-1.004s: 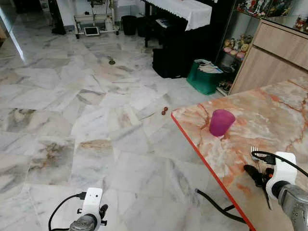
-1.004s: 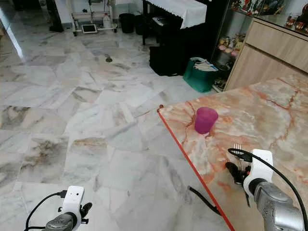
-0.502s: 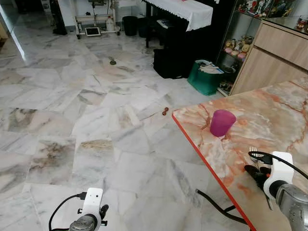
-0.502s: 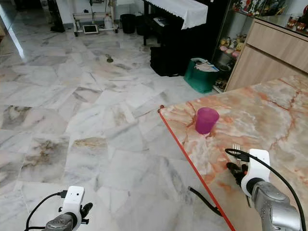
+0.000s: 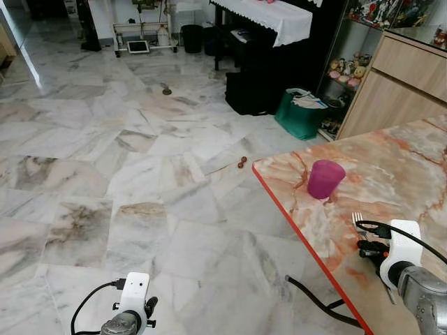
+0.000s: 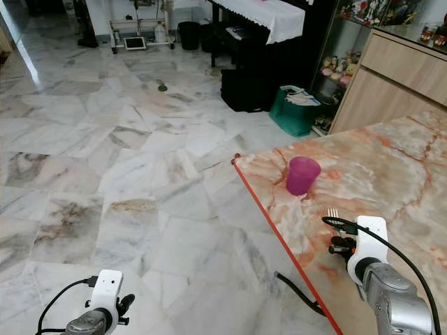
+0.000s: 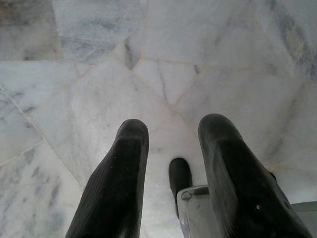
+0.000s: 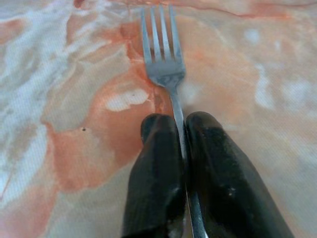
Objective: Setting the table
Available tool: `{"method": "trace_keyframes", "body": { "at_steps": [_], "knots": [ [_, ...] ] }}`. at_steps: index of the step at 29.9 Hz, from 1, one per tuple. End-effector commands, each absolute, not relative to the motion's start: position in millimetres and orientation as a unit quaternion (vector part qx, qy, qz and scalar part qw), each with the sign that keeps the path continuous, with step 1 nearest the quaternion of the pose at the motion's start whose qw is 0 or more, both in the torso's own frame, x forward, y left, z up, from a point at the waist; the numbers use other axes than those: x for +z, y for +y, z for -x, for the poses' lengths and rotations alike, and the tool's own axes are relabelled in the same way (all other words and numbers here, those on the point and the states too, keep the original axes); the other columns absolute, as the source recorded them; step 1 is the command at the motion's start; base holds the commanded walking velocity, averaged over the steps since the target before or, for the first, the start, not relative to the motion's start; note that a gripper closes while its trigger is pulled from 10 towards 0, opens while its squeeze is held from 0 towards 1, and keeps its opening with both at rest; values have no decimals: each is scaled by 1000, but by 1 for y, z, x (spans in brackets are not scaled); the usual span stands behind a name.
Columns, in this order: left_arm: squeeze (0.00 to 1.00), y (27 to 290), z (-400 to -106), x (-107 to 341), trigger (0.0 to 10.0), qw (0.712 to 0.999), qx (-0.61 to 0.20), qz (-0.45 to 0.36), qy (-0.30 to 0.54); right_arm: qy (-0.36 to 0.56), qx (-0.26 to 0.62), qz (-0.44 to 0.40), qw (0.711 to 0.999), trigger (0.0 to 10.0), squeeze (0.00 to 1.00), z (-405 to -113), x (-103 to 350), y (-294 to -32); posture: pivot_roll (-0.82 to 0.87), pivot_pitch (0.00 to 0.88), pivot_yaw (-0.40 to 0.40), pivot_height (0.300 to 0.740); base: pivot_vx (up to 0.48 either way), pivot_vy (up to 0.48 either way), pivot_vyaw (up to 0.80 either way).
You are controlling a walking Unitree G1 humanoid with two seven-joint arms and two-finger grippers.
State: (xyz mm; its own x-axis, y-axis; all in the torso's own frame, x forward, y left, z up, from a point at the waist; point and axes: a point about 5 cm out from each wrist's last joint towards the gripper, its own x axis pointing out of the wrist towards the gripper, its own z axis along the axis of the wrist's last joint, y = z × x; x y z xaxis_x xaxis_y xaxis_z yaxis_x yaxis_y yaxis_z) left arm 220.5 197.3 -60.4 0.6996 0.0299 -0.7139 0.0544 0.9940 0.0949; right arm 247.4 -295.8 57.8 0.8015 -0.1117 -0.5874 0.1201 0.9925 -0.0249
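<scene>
one fork clamped between right gripper fingers, handle running back between them, tines pointing ahead, low over worktop near its red edge. cup lies beyond tines. left gripper fingers apart, idle over floor.

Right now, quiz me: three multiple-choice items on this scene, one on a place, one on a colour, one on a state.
1. Where does the cup stand?
A. on the floor
B. on the table near its corner
C. on the cabinet

2. What colour is the cup?
A. purple
B. green
C. white

3. What does the right gripper hold?
A. nothing
B. a spoon
C. the fork

Key: 1 B, it stands by the red-edged corner; 2 A, plainly purple; 3 C, its fingers pinch the handle, tines forward.
</scene>
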Motion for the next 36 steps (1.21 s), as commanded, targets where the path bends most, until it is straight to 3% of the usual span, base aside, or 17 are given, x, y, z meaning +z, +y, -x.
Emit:
{"method": "trace_keyframes", "body": {
  "at_steps": [1, 11, 18, 19, 26, 32, 36],
  "knots": [
    [0, 200, -221, -60, 10000, 918, -7, -60, 392, 322, -78, 6, 943, 0, 0, -246, 55, -301, 47, 0, -29, 740, 0, 0, 0],
    [0, 200, -220, -60, 10000, 918, -7, -62, 392, 309, -74, 41, 947, 0, 0, -251, 57, -297, 46, 0, -32, 740, 0, 0, 0],
    [0, 199, -220, -61, 10000, 918, -6, -62, 391, 185, -82, 36, 979, 0, 0, -266, 73, -267, 51, 0, -35, 740, 0, 0, 0],
    [0, 199, -220, -61, 10000, 918, -5, -62, 391, 140, -89, 28, 986, 10000, 0, -268, 80, -258, 51, 0, -35, 740, 0, 0, 0],
    [0, 199, -219, -61, 10000, 919, -5, -63, 389, 45, -119, 49, 991, 10000, 0, -267, 104, -250, 53, 0, -35, 740, 0, 0, 0],
    [0, 199, -218, -61, 10000, 920, -7, -64, 387, -88, -200, 117, 969, 10000, 0, -262, 144, -256, 47, 0, -36, 740, 0, 0, 0],
    [0, 199, -217, -62, 10000, 920, -6, -65, 387, -113, -204, 144, 962, 10000, 0, -260, 149, -250, 52, 0, -37, 740, 0, 0, 0]
  ]
}}
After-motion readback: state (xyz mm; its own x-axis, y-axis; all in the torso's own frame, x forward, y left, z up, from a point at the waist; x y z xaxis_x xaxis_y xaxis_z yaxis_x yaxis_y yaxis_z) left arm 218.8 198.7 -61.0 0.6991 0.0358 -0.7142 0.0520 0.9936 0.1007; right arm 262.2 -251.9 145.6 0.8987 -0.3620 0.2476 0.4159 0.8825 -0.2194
